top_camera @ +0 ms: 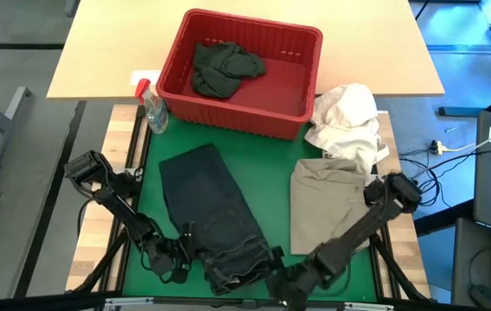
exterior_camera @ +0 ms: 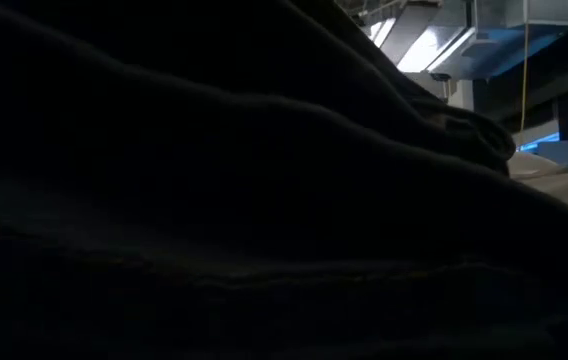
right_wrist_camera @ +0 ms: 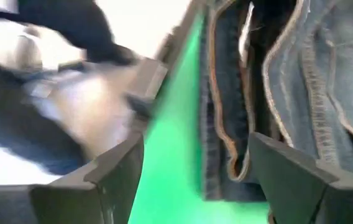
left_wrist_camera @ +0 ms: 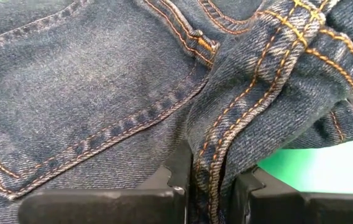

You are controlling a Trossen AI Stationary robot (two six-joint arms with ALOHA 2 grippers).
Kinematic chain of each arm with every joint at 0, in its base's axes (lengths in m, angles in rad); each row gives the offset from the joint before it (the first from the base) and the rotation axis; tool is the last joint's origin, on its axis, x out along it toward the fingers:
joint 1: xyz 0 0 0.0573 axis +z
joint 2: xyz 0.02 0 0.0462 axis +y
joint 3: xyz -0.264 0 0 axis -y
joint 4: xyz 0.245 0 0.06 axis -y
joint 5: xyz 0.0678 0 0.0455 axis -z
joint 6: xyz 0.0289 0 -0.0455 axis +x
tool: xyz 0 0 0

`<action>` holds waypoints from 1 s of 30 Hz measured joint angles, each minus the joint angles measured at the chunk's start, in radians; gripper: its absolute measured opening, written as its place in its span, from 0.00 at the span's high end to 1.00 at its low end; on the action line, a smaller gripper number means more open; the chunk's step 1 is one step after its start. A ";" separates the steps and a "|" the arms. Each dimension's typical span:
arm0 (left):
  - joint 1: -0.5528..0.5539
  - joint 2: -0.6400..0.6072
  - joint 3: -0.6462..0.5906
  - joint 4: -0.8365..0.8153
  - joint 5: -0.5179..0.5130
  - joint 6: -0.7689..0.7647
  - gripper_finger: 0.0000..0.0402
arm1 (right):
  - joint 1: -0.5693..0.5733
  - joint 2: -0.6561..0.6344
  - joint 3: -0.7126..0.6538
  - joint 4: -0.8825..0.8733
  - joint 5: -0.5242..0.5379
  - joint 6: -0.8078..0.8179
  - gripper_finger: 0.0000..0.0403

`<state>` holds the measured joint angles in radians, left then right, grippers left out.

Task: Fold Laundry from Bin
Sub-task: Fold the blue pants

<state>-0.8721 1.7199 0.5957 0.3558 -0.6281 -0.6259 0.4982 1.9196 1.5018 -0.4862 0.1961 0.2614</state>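
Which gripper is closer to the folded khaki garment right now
Right. The right gripper sits just off the folded khaki-beige garment, at its near corner; the left gripper is farther away, across the dark blue denim jeans.

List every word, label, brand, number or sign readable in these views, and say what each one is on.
None can be read.
The small white label on the pale wooden tabletop beside the red slotted plastic basket: too small to read.
The small clear spray bottle with a red top: no legible print.
The dark blue denim jeans: orange stitching and a metal rivet, but no readable brand tag.
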 joint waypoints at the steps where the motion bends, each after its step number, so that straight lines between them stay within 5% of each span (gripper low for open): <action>1: 0.003 0.000 0.000 0.001 0.000 -0.002 0.90 | 0.014 0.017 -0.007 0.008 0.055 -0.008 0.28; 9: 0.009 0.000 0.000 0.003 -0.005 -0.029 0.90 | 0.105 0.134 -0.058 0.059 0.425 0.018 0.28; 22: 0.010 0.000 -0.001 0.015 -0.051 -0.147 0.90 | 0.126 0.252 -0.088 0.235 0.541 -0.082 0.28; 30: -0.030 0.000 -0.001 0.060 -0.104 -0.182 0.90 | 0.190 0.159 -0.086 0.053 0.704 0.003 0.28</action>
<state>-0.9020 1.7199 0.5949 0.4160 -0.7324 -0.8078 0.6887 2.0786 1.4156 -0.4336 0.9000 0.2645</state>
